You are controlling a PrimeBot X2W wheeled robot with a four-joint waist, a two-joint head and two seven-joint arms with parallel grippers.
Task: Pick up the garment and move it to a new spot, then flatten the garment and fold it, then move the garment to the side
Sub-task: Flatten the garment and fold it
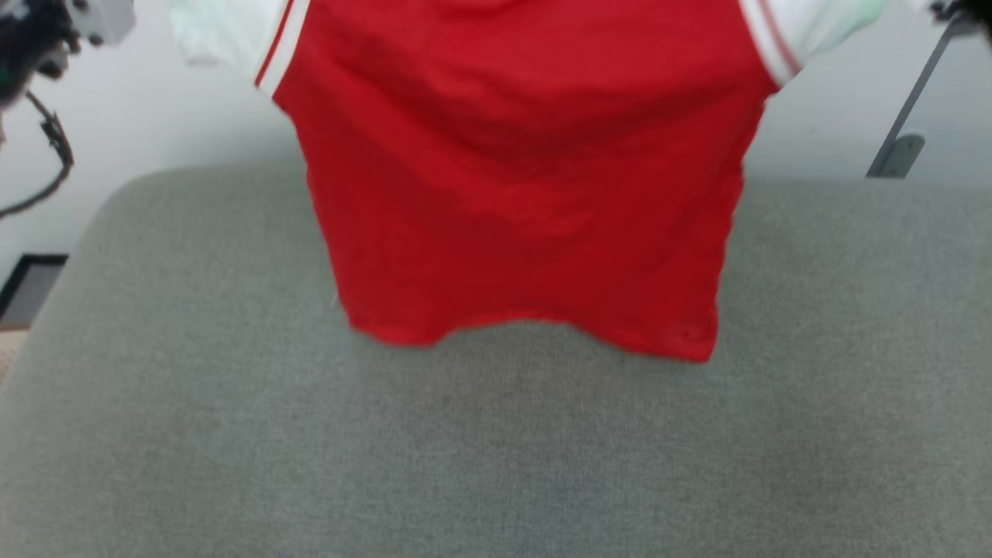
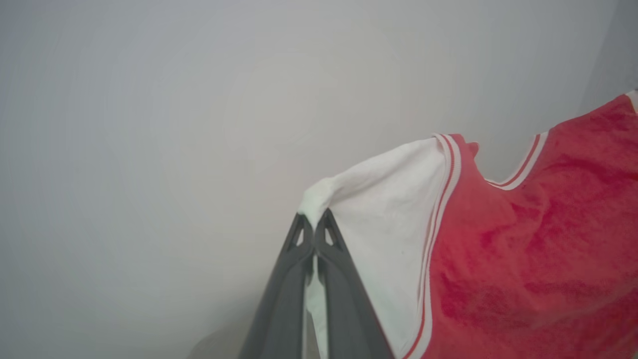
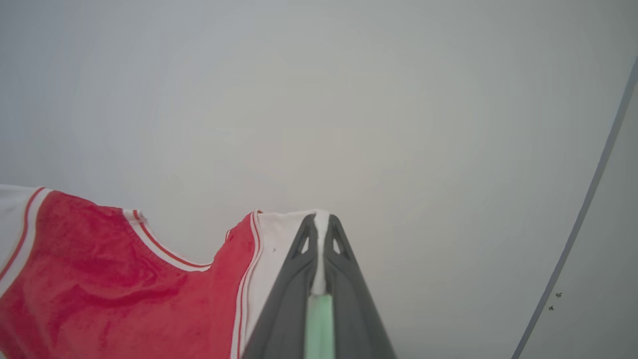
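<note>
Hanging spread before a pale wall (image 1: 155,108), the garment (image 1: 519,178) has its red hem over the far middle of a grey upholstered surface (image 1: 496,465); contact cannot be judged. The left gripper (image 2: 314,219) is clamped on one white sleeve, the right gripper (image 3: 321,219) on the other. Grey fabric extends on both sides and nearer the robot. A grey metal leg (image 1: 903,132) stands beyond the far right edge.
</note>
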